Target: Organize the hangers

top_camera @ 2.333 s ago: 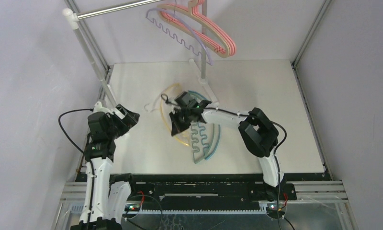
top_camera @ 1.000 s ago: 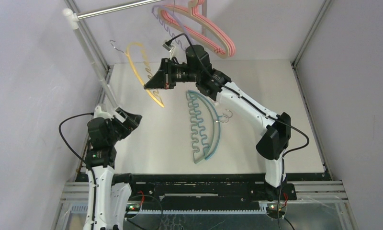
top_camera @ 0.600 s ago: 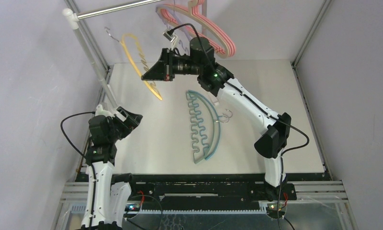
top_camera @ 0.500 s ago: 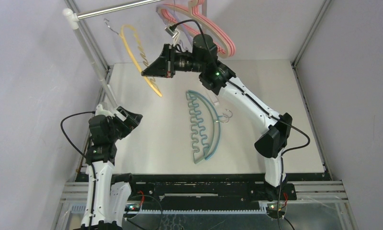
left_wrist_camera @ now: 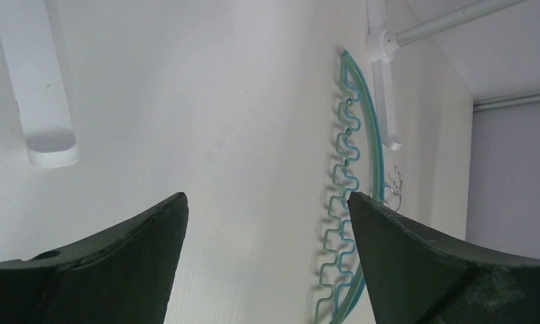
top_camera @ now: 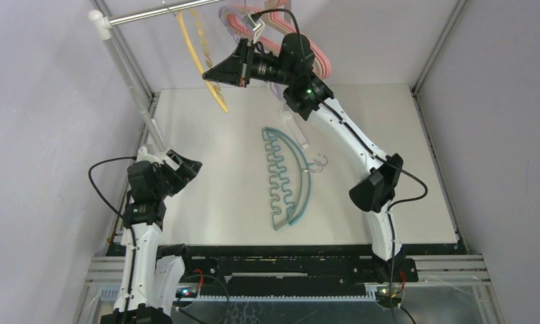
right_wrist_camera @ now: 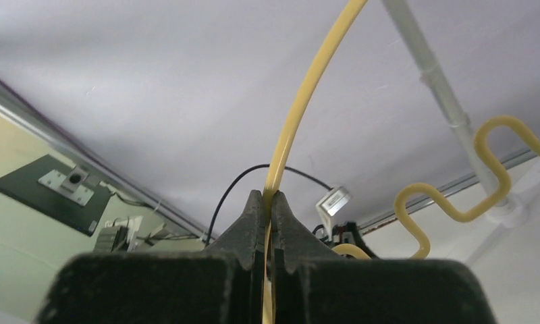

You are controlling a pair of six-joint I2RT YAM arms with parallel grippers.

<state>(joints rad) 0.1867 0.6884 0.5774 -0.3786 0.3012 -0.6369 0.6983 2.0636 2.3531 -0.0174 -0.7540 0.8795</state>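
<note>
Right pincer point(right_wrist_camera: 267, 200): you are pinching it shut on the thin bar of the yellow hanger point(top_camera: 198, 42), so the hanger is held upright, mostly above the grip.
Yellow hanger: its hook is sitting right at the rail point(top_camera: 146, 15); you cannot tell whether it is over it.
Right arm: you are stretching it high and far, wrist pointing left.
Left pincer point(top_camera: 188, 165): it is gaping wide, gripping nothing, low by the left edge of the surface point(top_camera: 206, 202).
Teal hanger point(top_camera: 289, 177): it is lying flat mid-surface, waiting its turn.
</note>
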